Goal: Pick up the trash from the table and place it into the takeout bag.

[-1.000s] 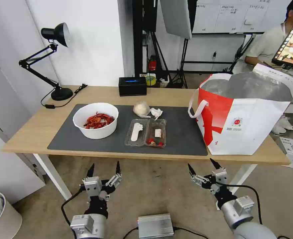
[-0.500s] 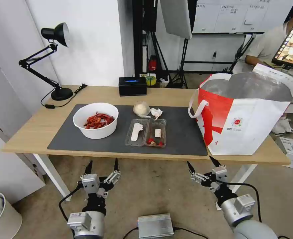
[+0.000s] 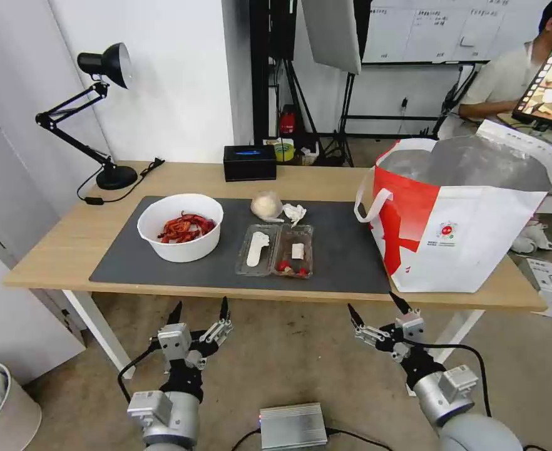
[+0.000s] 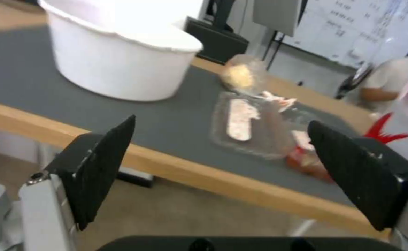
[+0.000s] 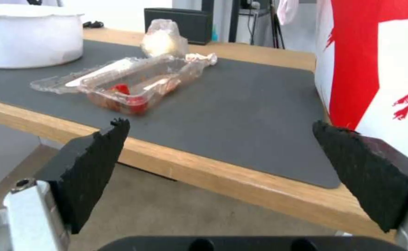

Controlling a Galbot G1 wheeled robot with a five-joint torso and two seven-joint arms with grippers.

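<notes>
On the dark grey mat (image 3: 345,263) of the light-wood table (image 3: 69,244) lie the trash items: a white bowl (image 3: 180,227) (image 4: 120,59) of red scraps, a clear hinged food box (image 3: 276,250) (image 5: 129,82) (image 4: 259,125), a beige lump (image 3: 266,205) (image 5: 163,38) and a white tissue wad (image 3: 294,213) (image 5: 201,58). The white-and-red takeout bag (image 3: 464,219) (image 5: 376,62) stands open at the table's right end. My left gripper (image 3: 199,309) and right gripper (image 3: 373,304) hang open below the table's front edge, each holding nothing.
A black desk lamp (image 3: 104,113) stands at the back left and a black box with a blue top (image 3: 249,162) at the back centre. A grey metal box (image 3: 291,426) lies on the floor between my arms. A bin (image 3: 0,407) sits at the lower left.
Both grippers have risen slightly toward the table's front edge; the left one also shifted a little to the right. The things on the table have not moved.
</notes>
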